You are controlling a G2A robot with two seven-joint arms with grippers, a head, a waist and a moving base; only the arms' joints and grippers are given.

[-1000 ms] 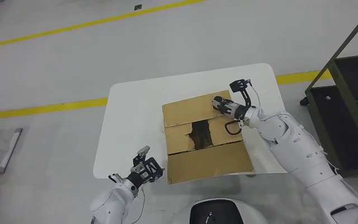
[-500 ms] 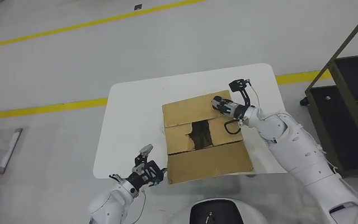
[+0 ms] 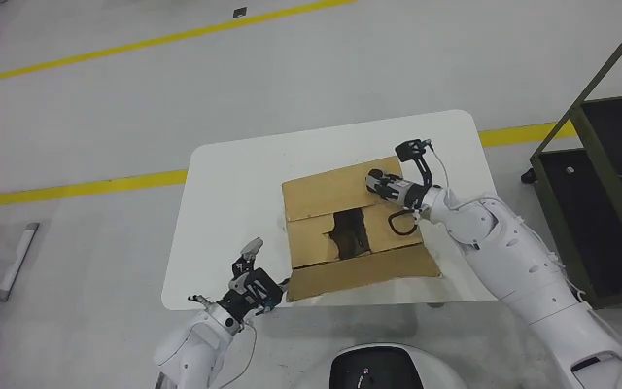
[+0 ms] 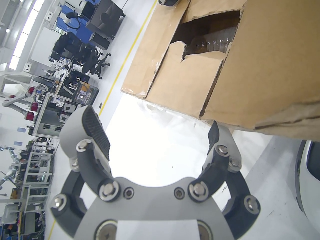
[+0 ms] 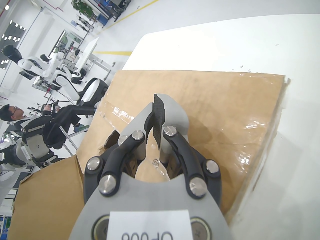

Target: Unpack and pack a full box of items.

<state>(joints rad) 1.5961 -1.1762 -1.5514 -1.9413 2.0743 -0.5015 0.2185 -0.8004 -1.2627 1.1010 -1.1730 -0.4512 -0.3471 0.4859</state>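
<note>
Left gripper (image 3: 255, 289) hangs at the table's (image 3: 233, 194) 7 o'clock corner, jaws wide open and empty. The box (image 3: 330, 194) sits mid-table, long axis roughly 9-to-3, with a torn hole in the top. Its near flap (image 3: 360, 274) is just beside that gripper at 3 o'clock, so I'd say left is the closer arm. Right gripper (image 3: 374, 183) rests closed on the far flap, around 1 o'clock. A small "SF" mark is readable on the cardboard.
</note>
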